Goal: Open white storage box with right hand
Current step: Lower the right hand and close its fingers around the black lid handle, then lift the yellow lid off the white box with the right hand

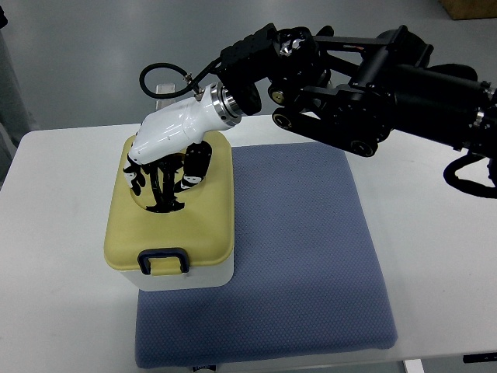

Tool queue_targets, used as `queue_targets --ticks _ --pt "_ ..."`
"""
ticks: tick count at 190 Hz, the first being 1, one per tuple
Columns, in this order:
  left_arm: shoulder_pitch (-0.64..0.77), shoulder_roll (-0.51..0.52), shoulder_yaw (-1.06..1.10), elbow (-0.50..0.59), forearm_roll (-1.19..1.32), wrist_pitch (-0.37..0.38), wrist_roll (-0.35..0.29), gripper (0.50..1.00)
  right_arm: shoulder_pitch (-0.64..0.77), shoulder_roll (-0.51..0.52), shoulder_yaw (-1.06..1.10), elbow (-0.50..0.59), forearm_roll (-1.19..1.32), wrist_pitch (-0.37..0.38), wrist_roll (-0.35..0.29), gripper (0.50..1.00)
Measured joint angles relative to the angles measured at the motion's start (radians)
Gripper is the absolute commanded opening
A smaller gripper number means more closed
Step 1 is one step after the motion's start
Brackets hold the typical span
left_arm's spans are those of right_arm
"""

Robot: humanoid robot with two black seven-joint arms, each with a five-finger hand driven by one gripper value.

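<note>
We are looking down on a white table (435,256) with a blue mat (303,256) lying across its middle; the white storage box (186,278) is sitting at the mat's 9 o'clock edge, partly on the mat and partly overhanging onto bare tabletop; its yellowish lid (210,225) is lying flat and closed, and a dark-blue latch (162,259) is showing at the lid's 6 o'clock edge.

Our right arm (373,85) is reaching in from 2 o'clock, black and jointed, ending in the white-shelled right hand (163,167); the hand is resting over the lid's 11 o'clock part, its dark fingers (161,190) pointing down and spreading over the lid's recessed centre; we cannot tell whether they are gripping anything there or only touching.

We are seeing open tabletop at 9 o'clock of the box, out to the table's rounded left edge; the mat at 3 o'clock of the box is lying bare right across to its right edge; the box's front is standing well back from the table's near edge, with mat running on toward 6 o'clock.
</note>
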Motion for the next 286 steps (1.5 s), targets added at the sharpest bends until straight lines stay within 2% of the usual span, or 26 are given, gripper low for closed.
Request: queue_targets --ticks 68,94,111,233,286 --pt "0.000 0.000 0.000 0.000 0.000 0.000 0.000 1.000 0.019 -0.002 0.003 -0.001 0.003 0.007 -0.001 0.648" --pt "0.000 0.000 0.000 0.000 0.000 0.000 0.000 1.000 0.019 -0.002 0.003 -0.001 0.003 0.008 -0.001 0.543" --pt "0.000 0.000 0.000 0.000 0.000 0.000 0.000 1.000 0.019 -0.001 0.003 -0.001 0.002 0.009 -0.001 0.500" --pt "0.000 0.000 -0.001 0.000 0.000 0.000 0.000 1.000 0.054 -0.002 0.023 -0.003 0.027 0.031 0.001 0.500" --pt "0.000 0.000 0.000 0.000 0.000 0.000 0.000 1.000 0.079 -0.029 0.035 -0.044 0.036 0.026 0.001 0.500"
